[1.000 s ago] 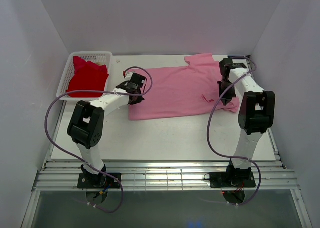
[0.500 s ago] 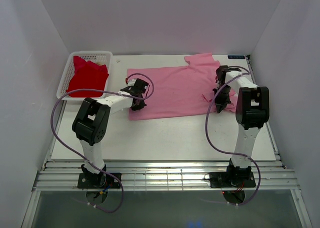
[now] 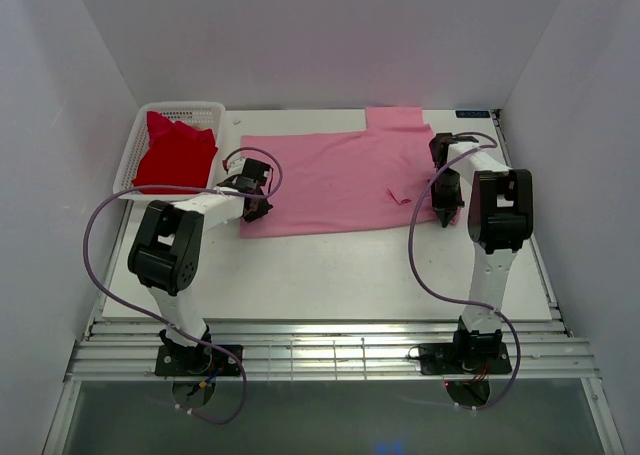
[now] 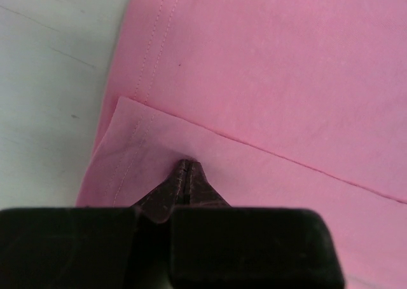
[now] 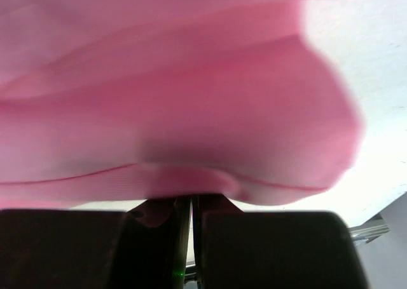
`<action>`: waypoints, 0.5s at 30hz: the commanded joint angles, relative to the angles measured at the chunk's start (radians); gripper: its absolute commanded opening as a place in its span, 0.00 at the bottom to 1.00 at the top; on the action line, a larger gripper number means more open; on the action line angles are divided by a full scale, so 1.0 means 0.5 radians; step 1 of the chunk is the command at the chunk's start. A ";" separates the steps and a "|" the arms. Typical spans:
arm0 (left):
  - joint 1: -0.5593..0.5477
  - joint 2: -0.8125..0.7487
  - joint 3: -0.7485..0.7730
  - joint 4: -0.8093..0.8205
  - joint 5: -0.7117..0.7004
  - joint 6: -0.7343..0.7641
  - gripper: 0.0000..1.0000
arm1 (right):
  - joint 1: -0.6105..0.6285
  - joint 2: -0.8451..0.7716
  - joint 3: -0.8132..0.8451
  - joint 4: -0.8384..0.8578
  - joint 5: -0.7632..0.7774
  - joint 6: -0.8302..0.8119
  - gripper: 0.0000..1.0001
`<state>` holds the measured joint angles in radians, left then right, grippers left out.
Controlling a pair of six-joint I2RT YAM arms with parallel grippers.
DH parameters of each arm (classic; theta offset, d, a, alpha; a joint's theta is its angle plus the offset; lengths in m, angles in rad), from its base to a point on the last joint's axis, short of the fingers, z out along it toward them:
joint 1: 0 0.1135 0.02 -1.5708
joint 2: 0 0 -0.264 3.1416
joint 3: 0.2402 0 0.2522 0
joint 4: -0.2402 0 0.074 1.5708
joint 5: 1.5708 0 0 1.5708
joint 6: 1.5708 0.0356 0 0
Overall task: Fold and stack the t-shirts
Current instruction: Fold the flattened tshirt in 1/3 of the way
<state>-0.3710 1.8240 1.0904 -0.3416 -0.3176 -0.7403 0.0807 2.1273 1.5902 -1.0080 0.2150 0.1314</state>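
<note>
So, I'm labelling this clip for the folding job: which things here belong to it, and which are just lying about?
Part of the job: light pink cotton t-shirt, spread out; bright red cotton t-shirt, bunched up.
Just lying about: white plastic mesh basket holding the red one; white table.

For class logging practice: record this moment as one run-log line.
left gripper: shut on pink t-shirt, at hem | right gripper: shut on pink t-shirt, right edge | red t-shirt: in basket
</note>
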 commanded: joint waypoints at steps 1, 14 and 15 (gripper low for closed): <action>0.128 0.061 -0.141 -0.256 -0.092 0.078 0.00 | -0.014 0.083 0.102 0.043 0.208 0.029 0.08; 0.190 0.024 -0.009 -0.256 0.034 0.164 0.00 | -0.054 -0.174 0.274 0.166 0.086 -0.066 0.16; 0.190 0.012 0.003 -0.253 0.049 0.173 0.00 | -0.054 -0.217 0.301 0.178 -0.018 -0.079 0.19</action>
<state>-0.2920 1.8168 1.0927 -0.3511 -0.3099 -0.6891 0.0525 2.1380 1.6653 -0.9756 0.3134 0.1196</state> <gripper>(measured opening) 0.025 0.153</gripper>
